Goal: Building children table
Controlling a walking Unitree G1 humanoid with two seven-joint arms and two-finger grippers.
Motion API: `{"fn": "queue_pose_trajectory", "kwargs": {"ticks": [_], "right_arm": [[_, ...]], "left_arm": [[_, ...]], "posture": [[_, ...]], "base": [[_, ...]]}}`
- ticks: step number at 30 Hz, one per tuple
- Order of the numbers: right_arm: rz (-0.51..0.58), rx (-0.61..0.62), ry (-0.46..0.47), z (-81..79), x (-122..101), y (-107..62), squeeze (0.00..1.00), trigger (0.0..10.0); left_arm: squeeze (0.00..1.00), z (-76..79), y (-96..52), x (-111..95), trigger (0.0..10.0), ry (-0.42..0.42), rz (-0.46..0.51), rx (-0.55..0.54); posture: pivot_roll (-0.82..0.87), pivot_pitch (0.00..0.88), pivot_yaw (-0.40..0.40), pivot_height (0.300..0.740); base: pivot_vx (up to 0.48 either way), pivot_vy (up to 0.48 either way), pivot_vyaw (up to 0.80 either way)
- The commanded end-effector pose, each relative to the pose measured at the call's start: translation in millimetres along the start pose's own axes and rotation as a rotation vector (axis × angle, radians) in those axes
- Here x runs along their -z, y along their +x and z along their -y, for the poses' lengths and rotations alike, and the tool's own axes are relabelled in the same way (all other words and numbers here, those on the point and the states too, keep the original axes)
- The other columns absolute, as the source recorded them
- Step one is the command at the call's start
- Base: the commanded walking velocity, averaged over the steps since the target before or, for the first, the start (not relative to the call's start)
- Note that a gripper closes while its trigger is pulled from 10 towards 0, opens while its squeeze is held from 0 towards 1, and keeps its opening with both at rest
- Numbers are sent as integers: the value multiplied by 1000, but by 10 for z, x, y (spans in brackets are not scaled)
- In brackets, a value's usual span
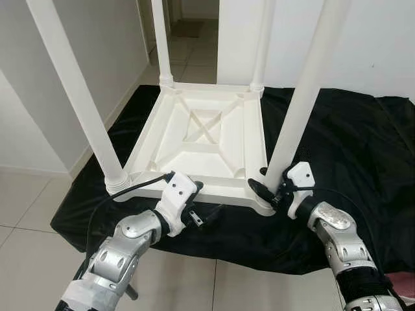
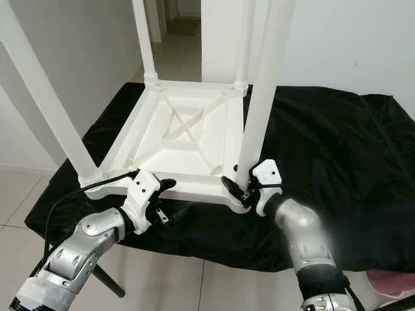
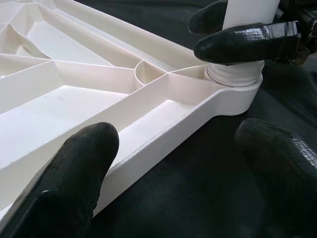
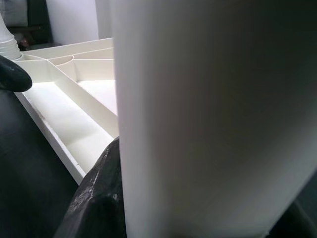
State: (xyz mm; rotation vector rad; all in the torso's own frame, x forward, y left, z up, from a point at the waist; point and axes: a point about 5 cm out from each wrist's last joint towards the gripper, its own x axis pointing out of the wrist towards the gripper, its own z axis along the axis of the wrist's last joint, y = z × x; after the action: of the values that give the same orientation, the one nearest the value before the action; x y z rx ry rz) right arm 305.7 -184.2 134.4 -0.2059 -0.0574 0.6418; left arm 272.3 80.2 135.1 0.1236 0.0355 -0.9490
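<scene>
Table: top (image 1: 207, 139) lies upside down on black cloth (image 1: 343, 136), four legs up.
Right gripper (image 1: 271, 189): fingers narrow, clamped round near-right leg (image 1: 295, 123) just above its socket, at 5 o'clock of the top.
Left gripper (image 1: 188, 201): fingers wide, straddling the near rim at 6 o'clock; rim lies between them, one finger inside, one outside.
Risk: leg may seat crooked if twisted off-axis; top may slide on the cloth, since left gripper does not pinch the rim.
</scene>
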Motion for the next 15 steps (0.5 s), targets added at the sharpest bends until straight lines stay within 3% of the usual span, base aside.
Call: {"fn": "queue_pose_trajectory", "kwargs": {"ticks": [1, 6, 9, 15], "right_arm": [[-30, 14, 19, -21, 67, -24, 0, 10000], [-6, 165, 41, 2, 26, -8, 0, 10000], [-10, 183, 39, 4, 27, -5, 0, 10000], [-18, 442, 93, -85, -13, 31, 0, 10000]], "left_arm": [[0, -15, -17, 31, 10000, 1, -9, 4], [0, 7, -13, 47, 10000, -10, -2, -11], [0, 8, -12, 49, 10000, -11, -1, -14], [0, 46, -2, 70, 10000, -24, 5, -18]], "posture": [[-44, 0, 40, 740], [-42, 0, 19, 740], [-42, 0, 19, 740], [-47, 0, 3, 740]], "base": [[0, 0, 0], [0, 0, 0], [0, 0, 0], [0, 0, 0]]}}
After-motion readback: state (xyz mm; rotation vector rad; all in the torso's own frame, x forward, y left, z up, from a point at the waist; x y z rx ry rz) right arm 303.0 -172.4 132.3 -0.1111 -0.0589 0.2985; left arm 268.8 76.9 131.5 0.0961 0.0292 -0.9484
